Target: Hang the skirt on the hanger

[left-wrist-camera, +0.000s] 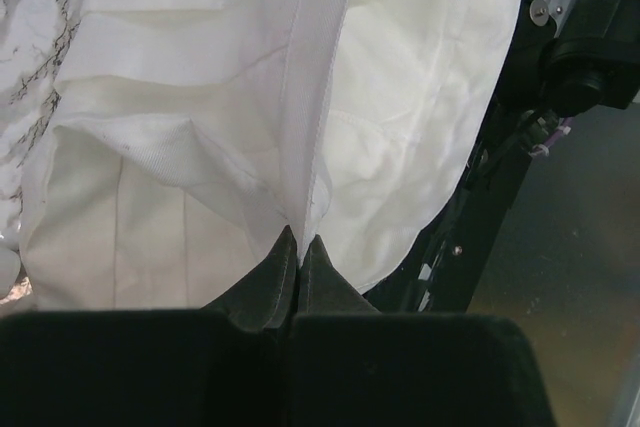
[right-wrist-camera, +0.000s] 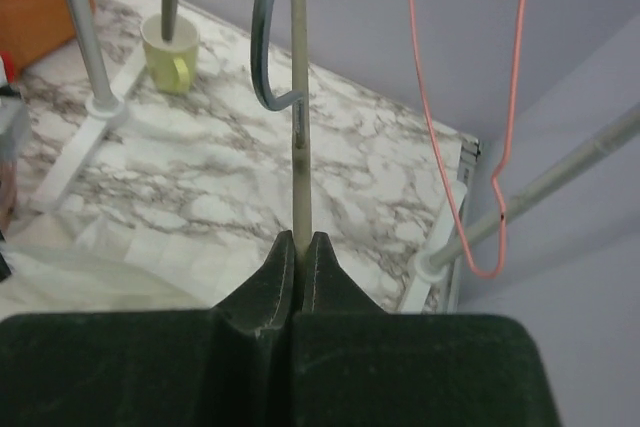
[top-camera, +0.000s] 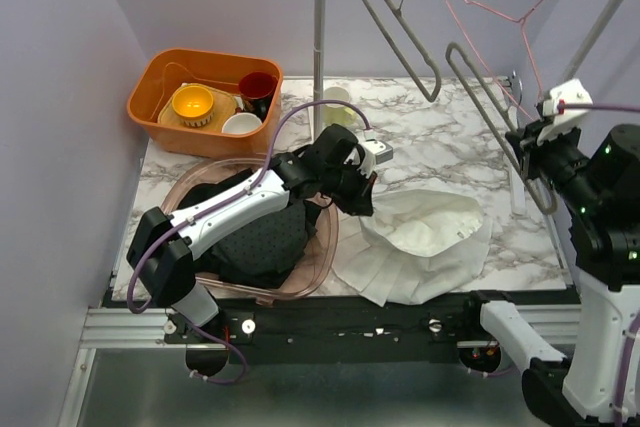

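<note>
Left gripper [left-wrist-camera: 300, 242], jaws closed on a thin fold of the white skirt [top-camera: 430, 237], which lies crumpled near-centre on the table [top-camera: 420, 137]; right gripper [right-wrist-camera: 300, 239], jaws closed on the grey hanger [top-camera: 478, 77] at the right. So little cloth is pinched that the fold may slip free on lifting. A pull on the hanger could tangle it with the pink wire hanger [top-camera: 500, 13] beside it.

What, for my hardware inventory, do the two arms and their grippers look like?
Both the left arm and the right arm have white tubular links and black joint housings. A purple cable loops along the left; small green lights glow on the right. The left gripper and right gripper are matte black, tapering to wedges.
</note>
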Available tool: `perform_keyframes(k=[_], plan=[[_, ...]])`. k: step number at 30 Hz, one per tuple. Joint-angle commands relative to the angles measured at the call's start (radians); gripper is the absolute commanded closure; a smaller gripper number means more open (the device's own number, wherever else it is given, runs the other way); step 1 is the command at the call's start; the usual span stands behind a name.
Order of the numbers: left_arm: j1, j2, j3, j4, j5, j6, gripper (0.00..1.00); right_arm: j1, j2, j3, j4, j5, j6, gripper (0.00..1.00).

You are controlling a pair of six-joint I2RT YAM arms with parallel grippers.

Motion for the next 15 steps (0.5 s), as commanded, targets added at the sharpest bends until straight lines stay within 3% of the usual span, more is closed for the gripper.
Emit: perform_keyframes(k=[1, 6, 15], plan=[[0.004, -0.038, 0.016, -0.022, -0.022, 0.009, 1.00, -0.007, -0.179, -0.214, -0.036, 0.125, -0.041, 1.00], [0.016, -0.023, 0.035, -0.042, -0.059, -0.032, 1.00, -0.010, -0.313, -0.338, -0.100, 0.126, -0.070, 0.99], [0.048, 0.054, 0.160, -0.104, -0.107, -0.091, 1.00, -0.010, -0.422, -0.412, -0.291, -0.204, -0.200, 1.00]])
